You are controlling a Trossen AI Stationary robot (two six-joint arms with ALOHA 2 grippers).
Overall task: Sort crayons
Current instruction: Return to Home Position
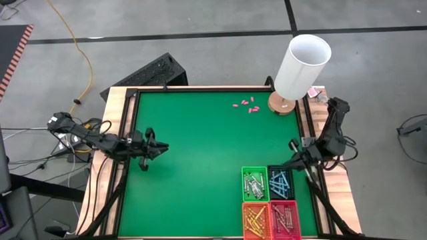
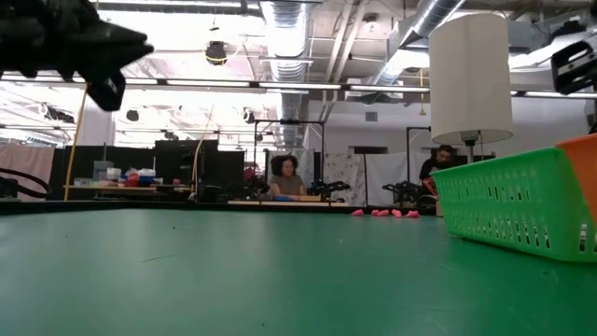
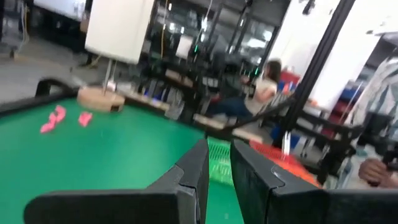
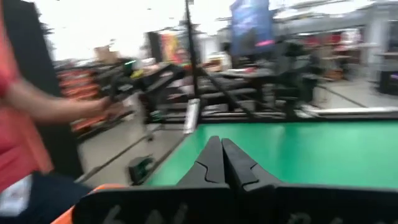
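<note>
The crayons lie sorted by colour in four small baskets at the table's near right: grey-white in the green basket (image 1: 254, 183), light blue in the dark basket (image 1: 280, 181), yellow-orange in the orange basket (image 1: 256, 220), brownish-red in the red basket (image 1: 285, 219). My left gripper (image 1: 160, 148) (image 3: 219, 171) hovers above the table near its left edge, slightly open with nothing between the fingers. My right gripper (image 1: 295, 160) (image 4: 222, 155) is shut and empty, held above the table by the right edge, just beyond the baskets.
A few small pink pieces (image 1: 244, 105) lie on the green mat at the far side. A white lamp (image 1: 301, 63) on a round wooden base (image 1: 283, 103) stands at the far right corner. A raised black rim (image 1: 115, 133) frames the mat. People sit in the room beyond.
</note>
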